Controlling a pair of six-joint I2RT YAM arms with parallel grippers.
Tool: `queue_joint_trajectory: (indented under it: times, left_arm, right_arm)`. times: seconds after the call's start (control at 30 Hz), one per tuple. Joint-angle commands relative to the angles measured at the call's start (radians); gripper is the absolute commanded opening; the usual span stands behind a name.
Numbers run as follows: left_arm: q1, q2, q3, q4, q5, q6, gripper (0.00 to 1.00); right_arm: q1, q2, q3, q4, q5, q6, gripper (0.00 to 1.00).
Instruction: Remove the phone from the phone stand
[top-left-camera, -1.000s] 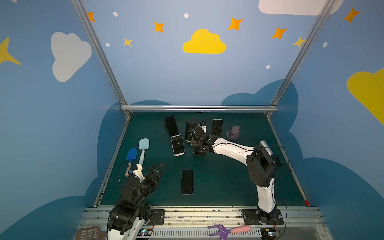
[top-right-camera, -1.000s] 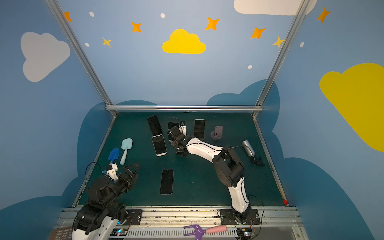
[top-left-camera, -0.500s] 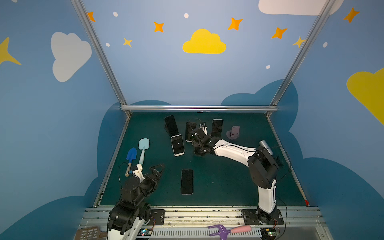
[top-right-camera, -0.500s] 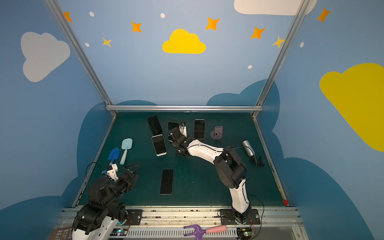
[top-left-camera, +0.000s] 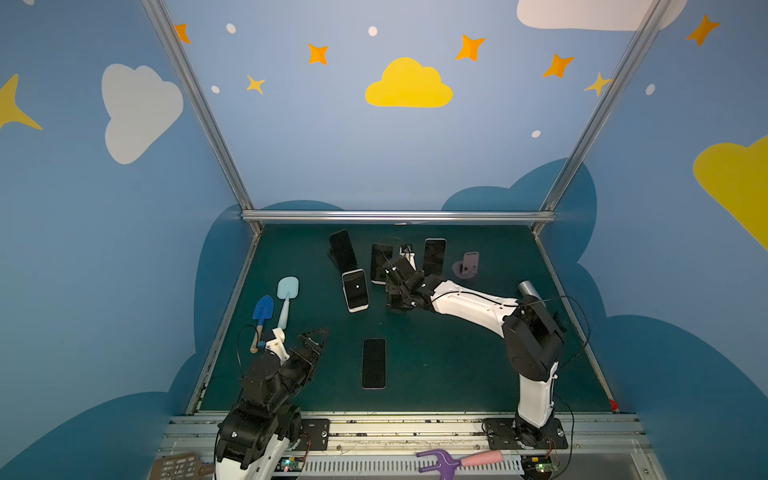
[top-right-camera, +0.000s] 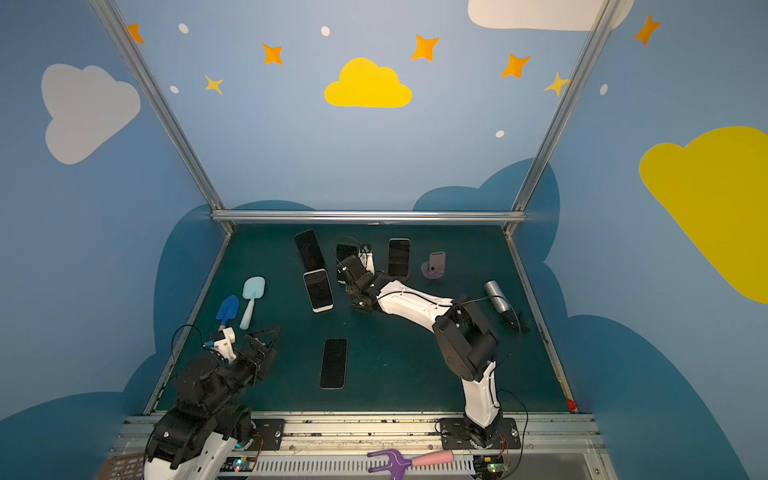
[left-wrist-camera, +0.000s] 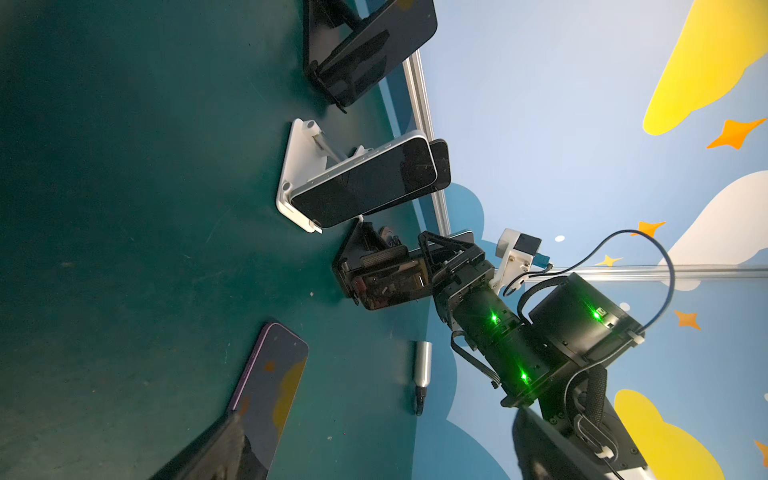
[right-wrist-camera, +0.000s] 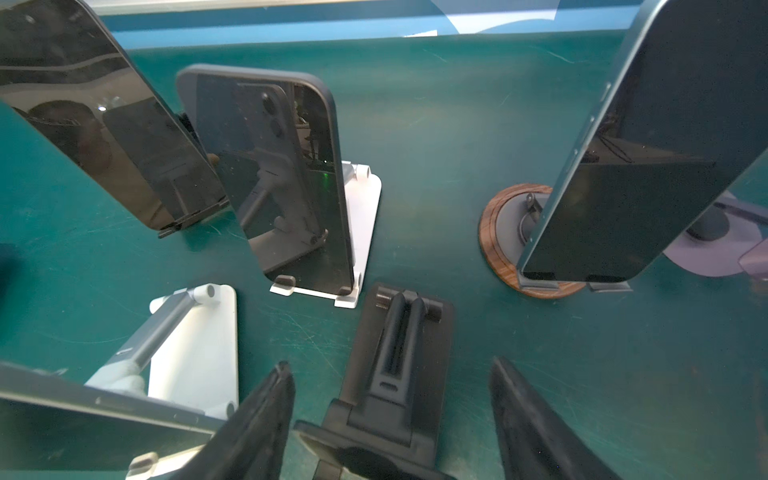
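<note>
A dark phone (left-wrist-camera: 390, 286) leans on a black folding phone stand (right-wrist-camera: 399, 332) in the middle of the green table (top-left-camera: 457, 365). My right gripper (top-left-camera: 397, 286) reaches down over the phone's upper end. In the right wrist view its two fingers (right-wrist-camera: 274, 399) stand apart on either side of the stand's back and of the phone. A gap shows on one side, so the gripper is open. In both top views the gripper hides this phone. My left gripper (top-left-camera: 313, 338) rests open and empty at the front left.
Other phones stand close by: on a black stand (top-left-camera: 343, 249), on white stands (top-left-camera: 355, 291) (top-left-camera: 380, 262), on a round wooden base (top-left-camera: 434, 255). An empty pink stand (top-left-camera: 469, 266), a flat phone (top-left-camera: 374, 363), two toy shovels (top-left-camera: 262, 309) and a silver cylinder (top-left-camera: 528, 289) lie around.
The right arm has shifted slightly at the black stand and its fingers have drawn a little closer together. The left arm has not moved.
</note>
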Motion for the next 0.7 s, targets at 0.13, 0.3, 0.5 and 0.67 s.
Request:
queue_joint_trajectory:
  times: [0.13,0.3,0.5,0.67]
  left_arm:
    - [-0.002,0.007,0.023,0.013,-0.004,0.014,1.0]
    - [-0.002,0.005,0.025,0.013,-0.006,0.012,1.0]
    - [-0.002,0.009,0.018,0.025,-0.005,0.009,1.0]
    - [-0.002,0.01,0.019,0.027,-0.004,0.009,1.0]
  right_arm:
    - [0.0,-0.03,-0.007,0.076,-0.031,-0.014,0.62]
    - [-0.003,-0.058,-0.006,0.078,-0.038,-0.01,0.62]
    - [-0.005,-0.049,0.004,0.075,-0.044,0.001,0.62]
    - [-0.006,-0.006,0.028,0.05,-0.017,0.055,0.62]
